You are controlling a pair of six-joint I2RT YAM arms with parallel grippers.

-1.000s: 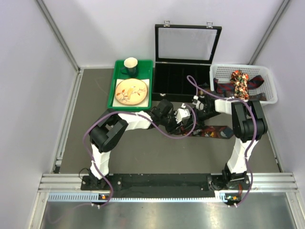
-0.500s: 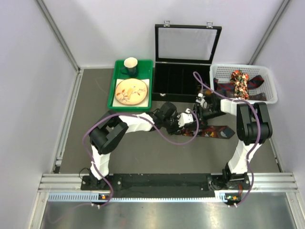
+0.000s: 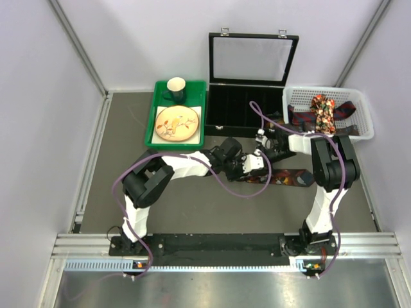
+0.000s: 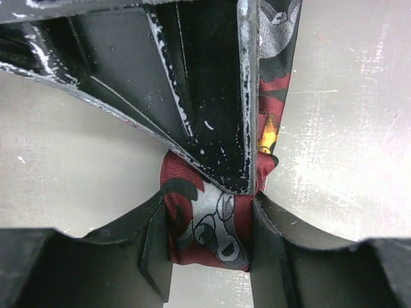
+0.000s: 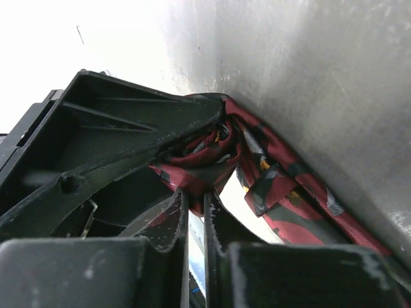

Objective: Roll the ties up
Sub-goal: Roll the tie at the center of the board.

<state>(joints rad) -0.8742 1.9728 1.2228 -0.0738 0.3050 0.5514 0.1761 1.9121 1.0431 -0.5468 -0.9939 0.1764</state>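
Observation:
A dark maroon patterned tie (image 3: 286,178) lies on the table mid-right, its left end rolled up between my two grippers. My left gripper (image 3: 252,164) is partly open around the roll; in the left wrist view the roll (image 4: 212,224) sits between the fingers of the left gripper (image 4: 207,239). My right gripper (image 3: 263,154) meets it from the right and is shut on a fold of the same tie (image 5: 289,192), its own tips (image 5: 196,199) almost touching. More ties (image 3: 321,112), one red-orange floral, lie in the white basket (image 3: 359,106).
A black compartment case (image 3: 247,102) with its lid up stands just behind the grippers. A green tray (image 3: 154,122) at back left holds a plate (image 3: 176,123) and a cup (image 3: 176,88). Grey walls close in both sides.
Both grippers have stayed on the tie's rolled end. The left gripper has shifted a little right, and the right wrist has swung slightly left toward it.

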